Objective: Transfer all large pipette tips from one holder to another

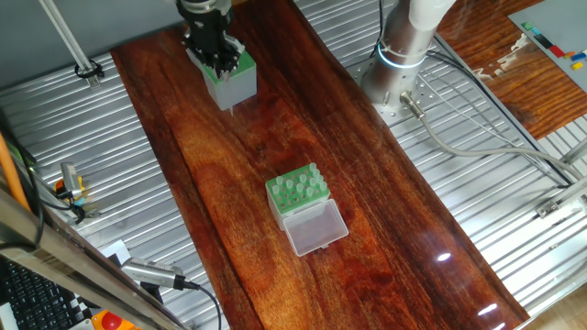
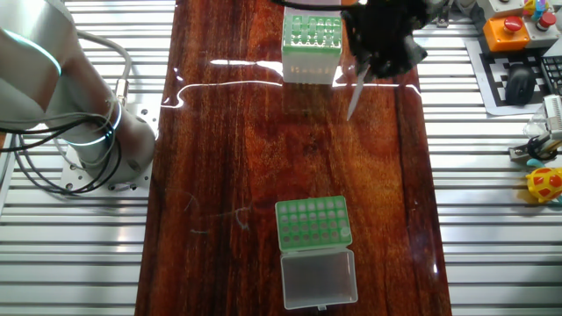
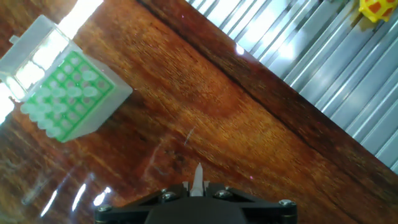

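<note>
The black two-finger gripper (image 2: 379,54) is closed on one long, thin, pale translucent plastic pipette tip (image 2: 356,93). The tip hangs from between the fingers with its narrow end pointing down, above the dark reddish wooden table (image 2: 263,158). In the hand view, the tip (image 3: 198,180) projects from the centre of the gripper (image 3: 196,194) over bare wood.

The taller translucent whitish plastic box with the green perforated top insert (image 2: 312,48) stands just beside the gripper, at the far end of the table. The held tip is alongside the box, not over the insert.

The low square green rack with the grid of holes (image 2: 313,223) lies well apart from the gripper. Its hinged clear plastic lid (image 2: 320,278) is folded open, hanging out from the rack's top edge.
</note>
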Action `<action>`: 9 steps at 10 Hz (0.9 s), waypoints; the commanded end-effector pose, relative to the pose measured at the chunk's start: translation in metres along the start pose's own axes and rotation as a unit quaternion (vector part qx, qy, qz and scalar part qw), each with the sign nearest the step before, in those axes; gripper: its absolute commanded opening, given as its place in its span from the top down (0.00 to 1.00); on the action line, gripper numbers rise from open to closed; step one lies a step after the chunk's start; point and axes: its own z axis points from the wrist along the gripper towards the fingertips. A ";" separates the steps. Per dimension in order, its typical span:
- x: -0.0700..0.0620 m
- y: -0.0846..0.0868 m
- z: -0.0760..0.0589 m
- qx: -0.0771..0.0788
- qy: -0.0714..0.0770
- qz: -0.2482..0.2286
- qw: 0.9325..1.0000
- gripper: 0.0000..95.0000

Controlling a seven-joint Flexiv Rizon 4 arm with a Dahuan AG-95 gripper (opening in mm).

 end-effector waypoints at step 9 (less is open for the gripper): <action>0.063 -0.071 -0.008 0.022 0.002 0.060 0.998 1.00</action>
